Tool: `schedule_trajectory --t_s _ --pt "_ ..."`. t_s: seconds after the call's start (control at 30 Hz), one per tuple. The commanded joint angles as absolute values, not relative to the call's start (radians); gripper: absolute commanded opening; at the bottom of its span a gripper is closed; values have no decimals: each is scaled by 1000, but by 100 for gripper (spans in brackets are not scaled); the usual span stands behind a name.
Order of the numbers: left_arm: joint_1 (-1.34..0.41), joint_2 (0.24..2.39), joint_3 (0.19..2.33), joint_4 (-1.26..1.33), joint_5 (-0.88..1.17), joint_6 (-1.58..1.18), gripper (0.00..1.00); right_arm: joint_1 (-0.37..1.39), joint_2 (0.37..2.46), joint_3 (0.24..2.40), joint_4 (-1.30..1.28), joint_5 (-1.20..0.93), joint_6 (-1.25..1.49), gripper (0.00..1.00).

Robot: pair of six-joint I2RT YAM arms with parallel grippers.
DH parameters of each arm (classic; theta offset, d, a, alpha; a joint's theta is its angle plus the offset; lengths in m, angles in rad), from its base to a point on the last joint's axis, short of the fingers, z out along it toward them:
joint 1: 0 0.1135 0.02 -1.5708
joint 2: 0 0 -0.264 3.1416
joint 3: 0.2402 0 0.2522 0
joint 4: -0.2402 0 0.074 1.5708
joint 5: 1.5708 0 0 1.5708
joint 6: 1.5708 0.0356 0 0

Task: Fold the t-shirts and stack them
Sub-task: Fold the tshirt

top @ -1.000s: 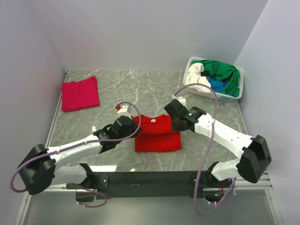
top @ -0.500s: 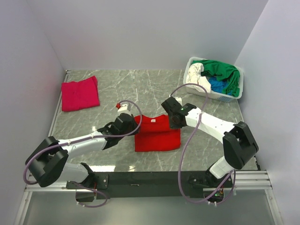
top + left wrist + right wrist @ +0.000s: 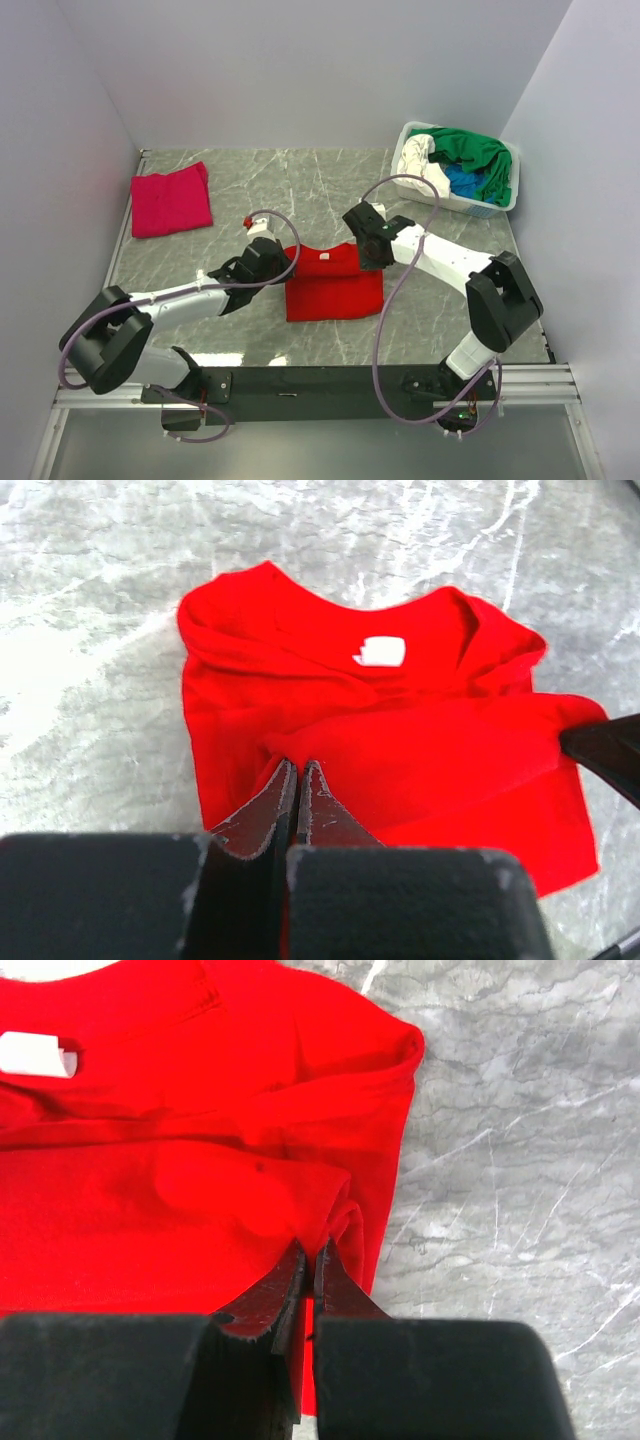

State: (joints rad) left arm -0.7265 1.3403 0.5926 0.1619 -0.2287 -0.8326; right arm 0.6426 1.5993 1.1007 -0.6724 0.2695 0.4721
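Observation:
A bright red t-shirt (image 3: 335,282) lies partly folded on the marble table between the two arms, its collar and white label (image 3: 380,651) towards the back. My left gripper (image 3: 283,262) is shut on a fold of its left edge (image 3: 297,763). On the opposite edge, my right gripper (image 3: 371,260) is shut on a bunched fold (image 3: 312,1244). The lower half of the cloth is drawn up over the upper half. A magenta-pink t-shirt (image 3: 171,199) lies folded at the back left. Green (image 3: 480,155), white (image 3: 420,160) and blue (image 3: 462,182) t-shirts are heaped in the basket.
The white plastic basket (image 3: 503,201) stands at the back right corner by the wall. Grey walls close the table on the left, back and right. A black rail (image 3: 310,382) with the arm bases runs along the near edge.
Both grippers have moved towards the back, pulling the red t-shirt's lower edge up over it. The right arm's elbow has swung in.

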Motion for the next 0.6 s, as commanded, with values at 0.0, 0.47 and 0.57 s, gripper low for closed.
schedule_trajectory --t_s 0.0,0.47,0.57 --pt "-707 1362 607 212 -250 -821 0 624 1617 1158 -647 290 446 0" --pt "-678 1445 676 221 -288 -801 62 586 1692 1250 -649 284 414 21" --pt "-680 1402 724 169 -328 -776 89 586 1663 1273 -669 301 413 55"
